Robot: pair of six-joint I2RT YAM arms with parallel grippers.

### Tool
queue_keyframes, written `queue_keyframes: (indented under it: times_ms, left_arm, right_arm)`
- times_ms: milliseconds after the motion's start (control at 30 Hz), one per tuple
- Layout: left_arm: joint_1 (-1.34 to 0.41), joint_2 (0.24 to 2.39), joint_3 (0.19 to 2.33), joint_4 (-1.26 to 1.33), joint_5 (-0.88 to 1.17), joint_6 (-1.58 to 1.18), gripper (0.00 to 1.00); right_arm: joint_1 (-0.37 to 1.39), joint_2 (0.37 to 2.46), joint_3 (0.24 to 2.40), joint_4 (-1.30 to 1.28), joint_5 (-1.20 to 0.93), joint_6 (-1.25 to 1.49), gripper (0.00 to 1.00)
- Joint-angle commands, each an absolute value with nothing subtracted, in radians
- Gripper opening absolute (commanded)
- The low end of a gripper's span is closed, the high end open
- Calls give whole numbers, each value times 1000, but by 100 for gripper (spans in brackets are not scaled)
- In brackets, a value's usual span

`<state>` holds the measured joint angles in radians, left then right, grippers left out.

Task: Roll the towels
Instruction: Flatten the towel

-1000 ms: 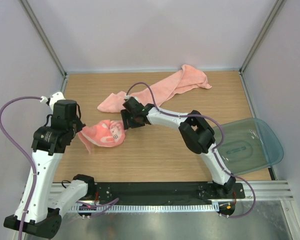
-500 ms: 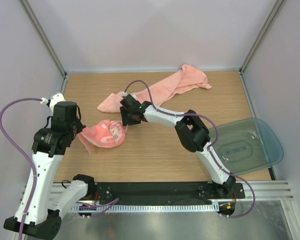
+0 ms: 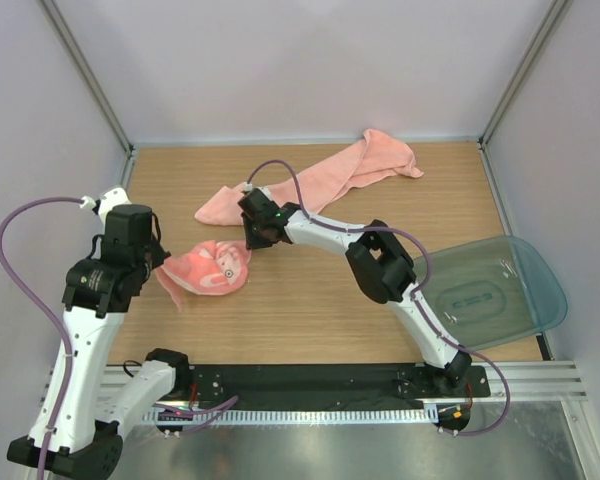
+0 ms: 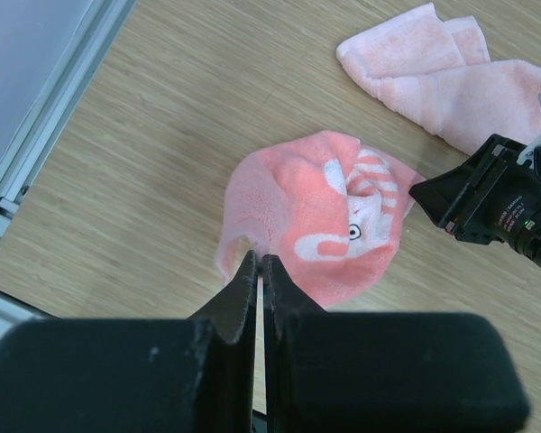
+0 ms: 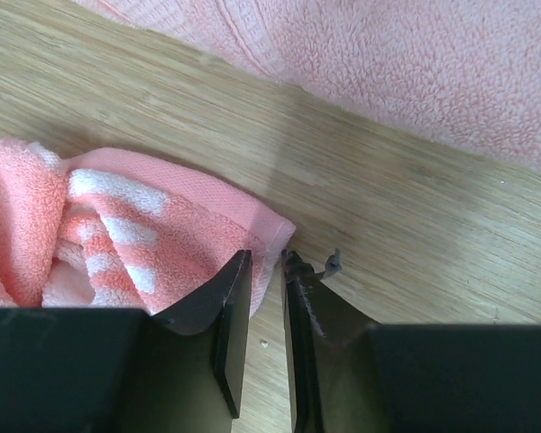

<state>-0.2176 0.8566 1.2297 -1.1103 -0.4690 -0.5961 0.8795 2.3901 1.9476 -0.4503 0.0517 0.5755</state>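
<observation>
Though unclear, striped towel (image 5: pixel 135 234) between fingers (image 5: pixel 212 329).

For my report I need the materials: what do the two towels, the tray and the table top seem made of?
The striped towel: terry cloth, fuzzy looped pile, matte. The long towel: the same plain pink terry. The tray: probably plastic, translucent teal-grey with a slight gloss. The table top: wood or a wood-look laminate; grain lines show.
</observation>
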Motion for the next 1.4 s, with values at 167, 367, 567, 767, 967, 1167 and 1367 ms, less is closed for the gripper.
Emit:
queue_keyframes:
  times_ms: [167, 367, 567, 767, 967, 1167, 1367]
  left_arm:
    - [-218, 838, 1223, -1077, -485, -583, 0]
    - [-216, 839, 1215, -1072, -482, -580, 0]
    - [-216, 827, 1255, -1075, -446, -574, 0]
    - [-218, 833, 1273, -1063, -379, -580, 0]
    - [-218, 873, 1279, -1042, -293, -594, 0]
    - [-216, 854, 1267, -1035, -324, -598, 0]
    - [-218, 778, 1128, -988, -353, -565, 0]
  right_arm:
    - [877, 2442, 1944, -465, 52, 589, 1]
    - [858, 2382, 1875, -404, 66, 598, 1]
    - [786, 2189, 1734, -362, 80, 594, 1]
    - [738, 1953, 1527, -331, 107, 589, 1]
    - [727, 1778, 1365, -334, 123, 560, 1]
    - [729, 1853, 1430, -362, 12, 537, 35]
    - [764, 2049, 1664, -460, -37, 496, 57]
